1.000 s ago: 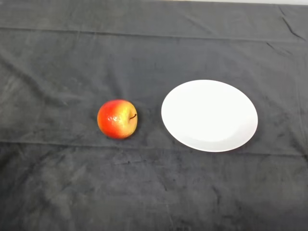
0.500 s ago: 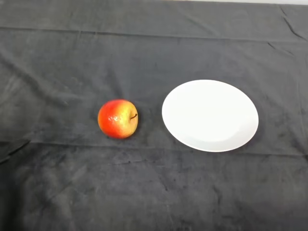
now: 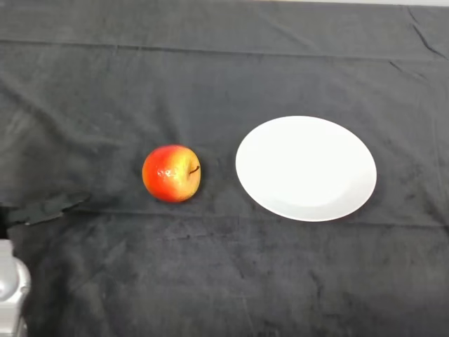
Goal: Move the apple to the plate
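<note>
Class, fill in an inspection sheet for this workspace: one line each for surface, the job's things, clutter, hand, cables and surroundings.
Surface: table under a dark cloth, creased in places.
Job's things: red-and-yellow apple lies on the cloth, stem pointing toward the plate; white plate sits to its right, apart from it, with nothing on it.
Clutter: nothing seen.
Hand: black left hand comes in at the left edge, flat and low above the cloth, thumb pointing toward the apple, not touching it; part of the silver-grey arm shows in the lower left corner.
Cables: nothing seen.
Surroundings: a thin pale strip along the top edge beyond the cloth; otherwise nothing seen.
</note>
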Tool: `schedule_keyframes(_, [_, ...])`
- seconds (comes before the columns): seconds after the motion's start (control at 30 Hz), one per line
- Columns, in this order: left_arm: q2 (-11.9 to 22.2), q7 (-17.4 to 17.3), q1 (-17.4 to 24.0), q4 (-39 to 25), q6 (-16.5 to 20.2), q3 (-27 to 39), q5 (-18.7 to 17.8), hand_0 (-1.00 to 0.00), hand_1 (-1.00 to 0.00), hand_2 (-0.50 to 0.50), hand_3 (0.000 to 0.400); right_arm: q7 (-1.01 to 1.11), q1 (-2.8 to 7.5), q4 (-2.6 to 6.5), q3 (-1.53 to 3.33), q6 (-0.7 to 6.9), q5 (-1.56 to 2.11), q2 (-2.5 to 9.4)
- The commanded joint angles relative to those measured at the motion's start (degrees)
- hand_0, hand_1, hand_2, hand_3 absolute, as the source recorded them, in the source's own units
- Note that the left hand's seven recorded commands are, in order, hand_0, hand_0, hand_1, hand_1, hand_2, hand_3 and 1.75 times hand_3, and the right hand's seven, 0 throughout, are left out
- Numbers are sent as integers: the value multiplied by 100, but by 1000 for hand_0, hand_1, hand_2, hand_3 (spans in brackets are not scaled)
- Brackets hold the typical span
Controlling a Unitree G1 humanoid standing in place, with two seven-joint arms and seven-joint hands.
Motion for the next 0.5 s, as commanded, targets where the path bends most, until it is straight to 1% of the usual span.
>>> schedule_keyframes(0.03, [-47, -15, 269, -290, 164, -172, 157, 0, 0, 0, 0, -10, -153, 90, -96, 21, -69, -96])
schedule_keyframes(0.2, [-98, -34, 259, -536, 517, -493, 270, 0, 0, 0, 0, -18, -147, 72, -92, 22, -70, -89])
schedule_keyframes(0.5, [-97, -131, 144, -594, 879, -934, 337, 0, 0, 0, 0, -32, -137, 43, -86, 25, -72, -79])
